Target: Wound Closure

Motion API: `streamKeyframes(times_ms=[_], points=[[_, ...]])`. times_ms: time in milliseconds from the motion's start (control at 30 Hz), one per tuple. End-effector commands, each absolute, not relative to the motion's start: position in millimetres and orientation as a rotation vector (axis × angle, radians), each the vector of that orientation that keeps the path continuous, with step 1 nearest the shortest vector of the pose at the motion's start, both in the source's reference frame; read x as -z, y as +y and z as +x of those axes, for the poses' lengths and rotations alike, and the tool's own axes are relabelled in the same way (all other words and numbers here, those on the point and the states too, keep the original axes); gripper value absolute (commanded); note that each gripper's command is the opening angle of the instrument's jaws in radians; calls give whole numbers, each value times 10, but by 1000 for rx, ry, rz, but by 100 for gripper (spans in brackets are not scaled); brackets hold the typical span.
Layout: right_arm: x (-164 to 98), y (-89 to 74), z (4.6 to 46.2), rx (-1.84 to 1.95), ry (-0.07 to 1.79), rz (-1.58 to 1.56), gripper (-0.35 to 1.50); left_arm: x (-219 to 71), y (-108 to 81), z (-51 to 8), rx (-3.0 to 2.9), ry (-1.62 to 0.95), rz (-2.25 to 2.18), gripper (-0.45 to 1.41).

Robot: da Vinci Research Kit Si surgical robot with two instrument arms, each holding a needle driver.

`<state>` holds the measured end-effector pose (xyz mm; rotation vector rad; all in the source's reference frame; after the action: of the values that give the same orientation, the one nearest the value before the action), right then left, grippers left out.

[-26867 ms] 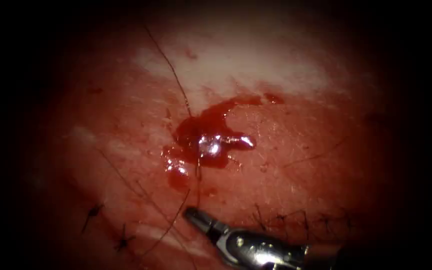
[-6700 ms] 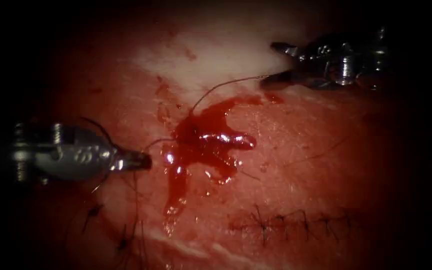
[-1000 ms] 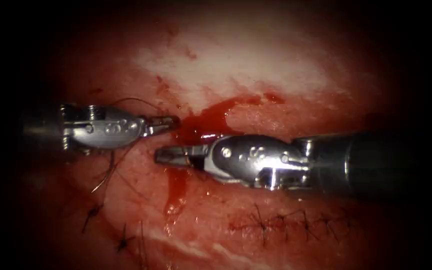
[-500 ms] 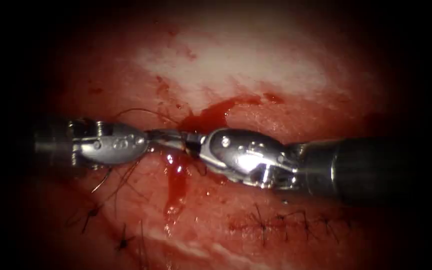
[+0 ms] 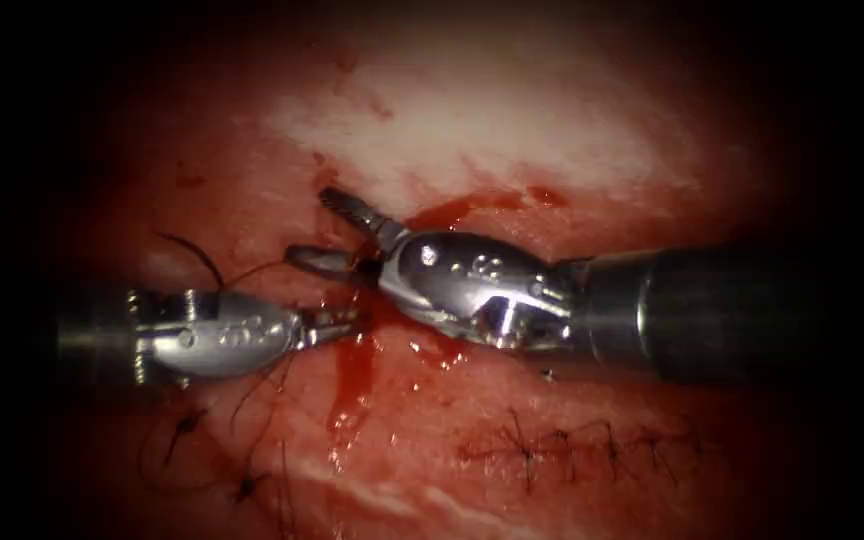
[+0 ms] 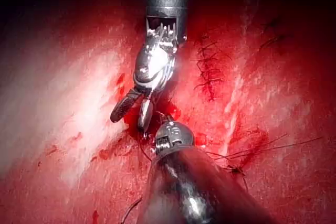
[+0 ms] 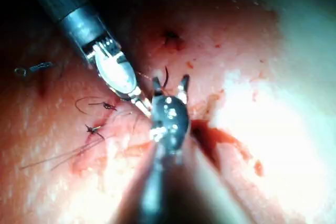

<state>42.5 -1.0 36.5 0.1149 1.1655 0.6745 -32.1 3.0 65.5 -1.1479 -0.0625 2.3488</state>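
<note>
Two tools meet over the pool of red fluid (image 5: 352, 370) at the middle of the tissue (image 5: 512, 130). Right tool (image 5: 324, 228): jaws spread wide in a V, upper jaw angled up and left, lower jaw lying nearly level toward the left; nothing between them that I can make out. Same open fork in the right wrist view (image 7: 170, 83), with the dark curved needle just beside one tip, and in the left wrist view (image 6: 132, 115), both jaws splayed above the fluid.

Left tool (image 5: 337, 320): comes in from the left, sits lower than the right tool, tip at the edge of the fluid just under the right tool's lower jaw. Jaws look closed or nearly so; whether they pinch thread I cannot tell. In the right wrist view its tip (image 7: 142, 103) runs in under the right tool's body.

Needle (image 5: 202, 262): dark curve arcs up and left from near the left tool's wrist; loose strands of thread trail below it toward two small knots (image 5: 187, 425) on the left.

Stitched line (image 5: 572, 445) lies below the right tool's shaft, well apart from both tips. Fluid streaks downward from the pool.
</note>
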Motion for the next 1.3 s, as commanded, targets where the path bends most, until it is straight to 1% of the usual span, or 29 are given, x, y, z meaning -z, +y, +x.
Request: streamKeyframes(times_ms=[33, 100, 167, 300, 400, 633, 700, 733, 767, 867, 900, 933, 967, 1000, 1133, 1300], points=[[-363, -11, 439, -587, 1128, 77, 84, -661, 25, -325, -2350, -66, -1149, -45], [-361, -12, 442, -549, 1114, 59, 86, -662, 26, -325, -2350, -67, -1149, -45], [-356, -15, 447, -480, 1108, 46, 96, -662, 27, -324, -2351, -68, -1151, -45], [-350, -20, 450, -394, 1116, 53, 93, -663, 27, -321, -2353, -71, -1154, -45], [-350, -24, 456, -341, 1087, 41, 93, -663, 27, -319, -2354, -72, -1155, -45], [-358, -30, 481, -254, 1050, 10, 93, -664, 25, -319, -2355, -70, -1156, -45], [-362, -30, 488, -201, 1044, 23, 79, -664, 24, -317, -2356, -70, -1157, -45], [-362, -30, 488, -201, 1044, 23, 79, -664, 24, -317, -2356, -70, -1157, -45], [-364, -30, 490, -168, 1042, 37, 71, -665, 23, -316, -2357, -73, -1161, -45], [-369, -33, 491, -131, 1030, 64, 63, -665, 23, -315, -2359, -72, -1157, -45], [-369, -33, 491, -131, 1030, 64, 63, -665, 23, -315, -2359, -72, -1157, -45], [-372, -36, 492, -111, 1023, 82, 56, -665, 22, -315, -2359, -72, -1156, -45], [-374, -39, 493, -102, 1021, 86, 56, -665, 22, -316, -2361, -73, -1153, -45], [-378, -42, 496, -95, 1015, 89, 51, -666, 22, -316, -2363, -74, -1150, -45], [-389, -51, 508, -53, 975, 110, 46, -666, 21, -316, -2368, -78, -1145, -45], [-396, -53, 517, -31, 954, 116, 47, -667, 20, -315, -2373, -82, -1141, -45]])
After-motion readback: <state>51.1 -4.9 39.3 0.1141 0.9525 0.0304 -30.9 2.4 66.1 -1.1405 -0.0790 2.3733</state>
